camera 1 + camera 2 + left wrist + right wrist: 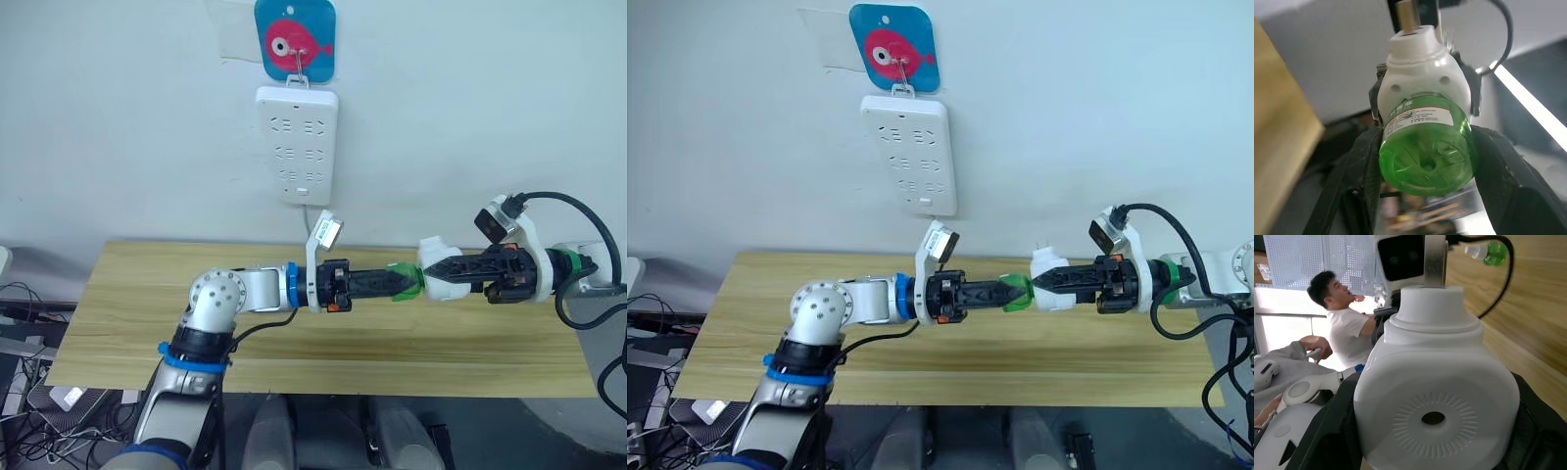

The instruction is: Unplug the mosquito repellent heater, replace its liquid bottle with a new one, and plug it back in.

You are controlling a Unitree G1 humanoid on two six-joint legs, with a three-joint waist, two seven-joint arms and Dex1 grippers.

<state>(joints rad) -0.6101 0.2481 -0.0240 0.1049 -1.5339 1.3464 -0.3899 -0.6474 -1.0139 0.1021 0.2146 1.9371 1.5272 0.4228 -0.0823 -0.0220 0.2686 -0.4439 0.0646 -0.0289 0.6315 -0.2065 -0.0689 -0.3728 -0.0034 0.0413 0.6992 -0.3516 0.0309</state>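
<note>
Heater status from my end: the small white rounded plastic mosquito repellent heater (1050,279) is off the wall and held in mid-air above the light wooden table (921,352), between my two arms. My right gripper (1043,281) has its black fingers (1322,440) clamped on either side of the white body; in the right wrist view I see the face with the round hole and the ribbed ring around it. Two metal prongs stick up from the heater in the right eye view.

The translucent green bottle (1425,147) is seated in the heater, neck inside the white housing, base pointing toward my left arm. My left gripper (400,282) is closed around that bottle, one finger (1364,181) on each side of the green base; a printed label wraps the bottle just below the housing.

Both arms are roughly level and meet end to end over the middle-right of the table.

The long white power strip (297,145) hangs on the wall above, from a hook on a blue card with a pink fish (294,39).

In the right wrist view, a second green bottle with a whitish cap (1488,252) lies on the tabletop, well apart from the heater. A person in a white shirt (1347,335) sits in the background there.
</note>
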